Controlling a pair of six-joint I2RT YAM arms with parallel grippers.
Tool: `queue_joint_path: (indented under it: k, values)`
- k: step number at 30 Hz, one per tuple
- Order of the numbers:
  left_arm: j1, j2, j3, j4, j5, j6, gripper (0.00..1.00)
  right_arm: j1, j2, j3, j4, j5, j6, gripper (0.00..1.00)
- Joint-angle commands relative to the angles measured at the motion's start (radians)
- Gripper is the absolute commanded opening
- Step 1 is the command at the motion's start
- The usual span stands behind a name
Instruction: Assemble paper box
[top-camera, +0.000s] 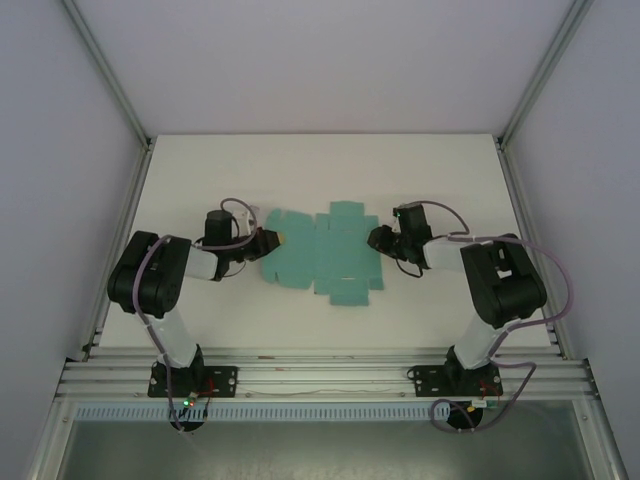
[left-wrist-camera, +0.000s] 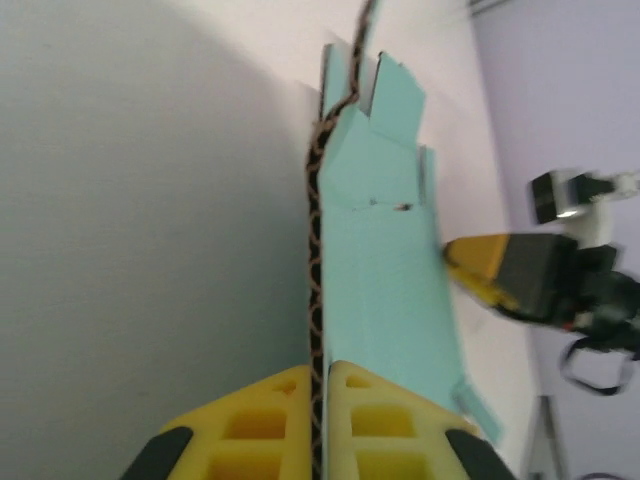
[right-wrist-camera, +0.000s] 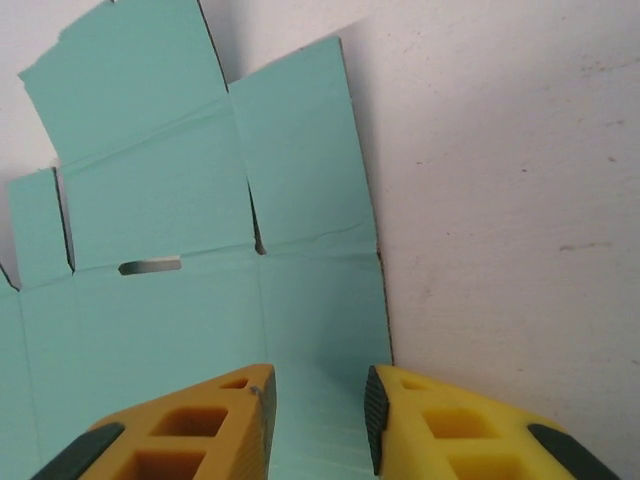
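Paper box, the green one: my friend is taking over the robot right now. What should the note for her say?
Left gripper: shut on the left edge of the paper box.
Right gripper: open, with its fingers apart over the sheet's right edge.
Paper box: an unfolded teal sheet in the middle of the table, between the two grippers.
Done: one edge is gripped. No flap looks folded yet.
Left to do: fold up the panels and flaps, tuck in the tabs and close the box.
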Motion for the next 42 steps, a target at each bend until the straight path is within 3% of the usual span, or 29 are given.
queue_joint_path:
  k: [1, 8, 15, 20, 25, 28, 35, 39, 42]
  values:
    - [0.018, -0.003, -0.03, 0.306, 0.113, -0.144, 0.0, -0.04, 0.009, -0.043, -0.038, -0.047, -0.052, 0.33]
    - [0.025, 0.053, -0.048, 0.837, 0.182, -0.575, 0.0, -0.061, -0.159, -0.027, -0.057, -0.21, -0.17, 0.45]
    - [0.022, 0.024, -0.012, 0.838, 0.189, -0.64, 0.0, -0.079, -0.359, -0.033, -0.168, -0.269, -0.274, 0.6]
    - [0.022, -0.015, 0.002, 0.837, 0.198, -0.673, 0.0, -0.131, -0.457, -0.05, -0.233, -0.308, -0.264, 0.73]
    - [0.021, -0.042, 0.013, 0.838, 0.204, -0.693, 0.0, -0.155, -0.498, -0.066, -0.254, -0.33, -0.251, 0.73]
    - [0.02, -0.067, 0.014, 0.837, 0.21, -0.702, 0.0, -0.158, -0.501, -0.08, -0.231, -0.386, -0.241, 0.68]
    - [0.022, -0.127, 0.009, 0.787, 0.219, -0.676, 0.0, -0.164, -0.5, -0.07, -0.082, -0.534, -0.164, 0.23]
    - [0.028, -0.185, 0.003, 0.631, 0.211, -0.57, 0.0, -0.167, -0.509, -0.055, -0.115, -0.532, -0.184, 0.02]
    - [0.032, -0.252, 0.004, 0.427, 0.192, -0.431, 0.04, -0.167, -0.521, -0.04, -0.183, -0.506, -0.236, 0.0]
